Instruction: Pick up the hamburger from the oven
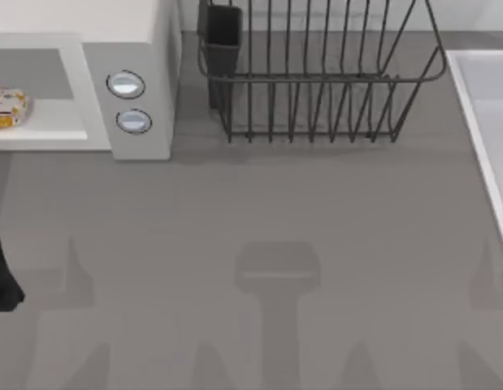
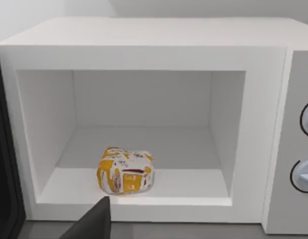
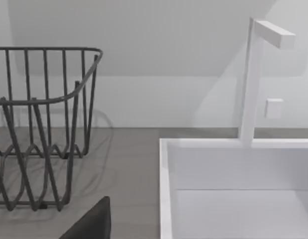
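left gripper (image 2: pixel 91 224) faces the hamburger (image 2: pixel 125 171) inside the oven (image 2: pixel 144 35)

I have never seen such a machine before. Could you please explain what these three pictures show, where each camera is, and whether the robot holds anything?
This is a simulated robot with two arms at a grey table. One picture looks down from above the table; the other two come from cameras on each arm's wrist.

From above, a white oven stands at the table's far left, its door open, with a small wrapped hamburger inside. A dark wire dish rack stands beside it, and a white sink sits at the right edge. Part of the left arm is at the left edge.

The left wrist camera faces the oven's cavity, where the hamburger lies near the front. The right wrist camera faces the rack, the sink and its tap.

Nothing is held; the hamburger lies untouched.
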{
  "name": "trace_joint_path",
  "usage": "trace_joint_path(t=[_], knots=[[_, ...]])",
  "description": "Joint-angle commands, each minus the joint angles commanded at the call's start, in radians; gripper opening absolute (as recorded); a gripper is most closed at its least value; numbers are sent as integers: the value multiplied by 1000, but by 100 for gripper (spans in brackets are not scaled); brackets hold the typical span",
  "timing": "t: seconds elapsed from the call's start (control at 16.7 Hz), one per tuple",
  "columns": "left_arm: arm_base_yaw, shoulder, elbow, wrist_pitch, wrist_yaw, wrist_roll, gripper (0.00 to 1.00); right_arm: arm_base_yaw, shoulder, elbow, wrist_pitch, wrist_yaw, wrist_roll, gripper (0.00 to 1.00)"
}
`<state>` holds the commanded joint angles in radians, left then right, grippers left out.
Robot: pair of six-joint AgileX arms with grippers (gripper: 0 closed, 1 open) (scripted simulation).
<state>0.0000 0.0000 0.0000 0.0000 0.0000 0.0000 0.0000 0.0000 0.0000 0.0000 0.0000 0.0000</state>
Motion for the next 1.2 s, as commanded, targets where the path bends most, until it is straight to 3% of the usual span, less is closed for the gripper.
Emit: trace_joint_path(t=[0.72,1.2], knots=[[4,58,22,26,5,2,100,0,0,0,0,0,0,100],[41,591,228,269,48,20,100,0,0,0,0,0,0,100]])
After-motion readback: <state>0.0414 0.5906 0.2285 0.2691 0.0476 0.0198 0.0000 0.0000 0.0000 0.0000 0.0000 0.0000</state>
